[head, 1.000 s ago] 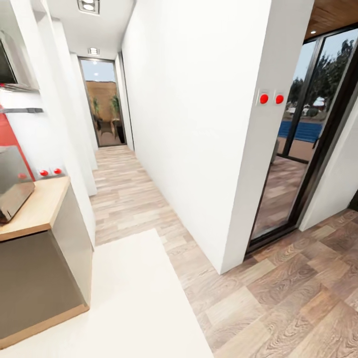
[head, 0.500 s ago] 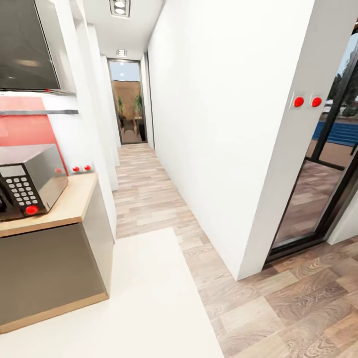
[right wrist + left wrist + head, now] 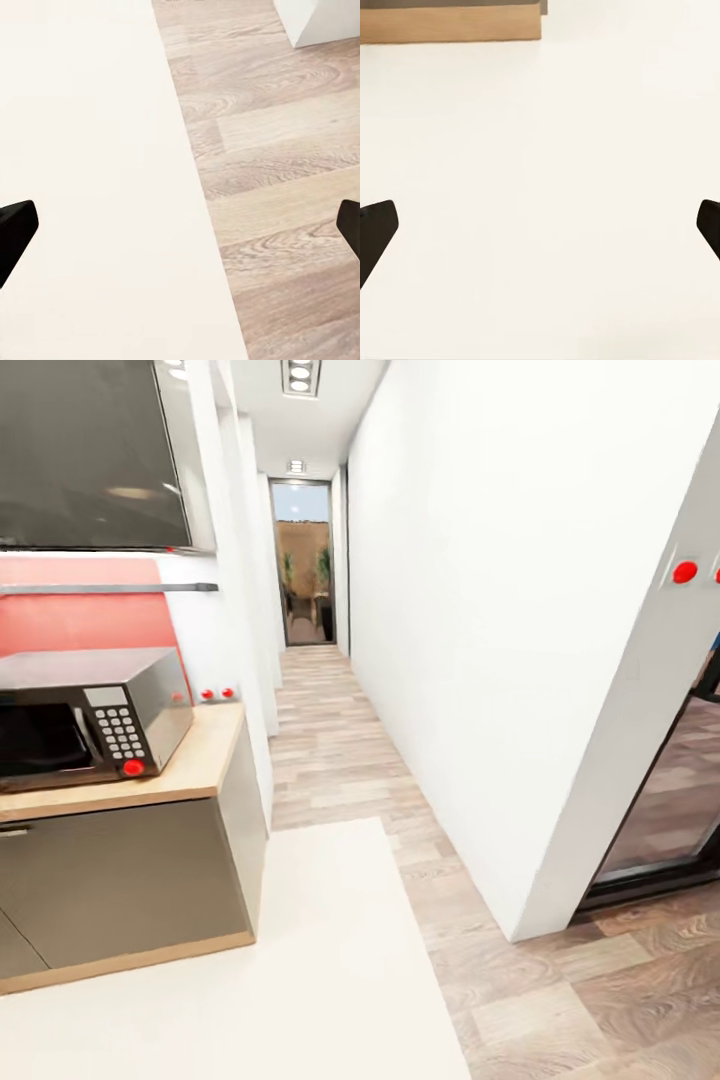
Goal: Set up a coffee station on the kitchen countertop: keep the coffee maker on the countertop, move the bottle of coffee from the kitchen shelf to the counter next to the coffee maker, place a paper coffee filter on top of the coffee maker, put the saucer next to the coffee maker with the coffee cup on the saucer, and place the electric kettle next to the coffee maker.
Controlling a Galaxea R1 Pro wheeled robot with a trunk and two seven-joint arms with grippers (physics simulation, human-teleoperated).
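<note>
The coffee maker, bottle of coffee, paper coffee filter, saucer, coffee cup and electric kettle are out of view. A tan-topped counter (image 3: 200,765) stands at the left; I cannot tell if it belongs to the kitchen countertop. In the left wrist view my left gripper (image 3: 540,232) is open, its dark fingertips (image 3: 375,232) wide apart over a white rug (image 3: 547,150), nothing between them. My right gripper (image 3: 180,232) is open too, hanging over the rug's edge and the wood floor (image 3: 277,172).
A steel microwave (image 3: 90,715) sits on the counter, below a dark wall panel (image 3: 90,455). A long hallway (image 3: 330,730) runs ahead to a glass door (image 3: 305,565). A white wall corner (image 3: 530,920) juts out at the right, beside a sliding glass door (image 3: 670,810).
The head view has swung to the left: the counter and microwave have come further into view, and the glass door at the right has slid toward the edge.
</note>
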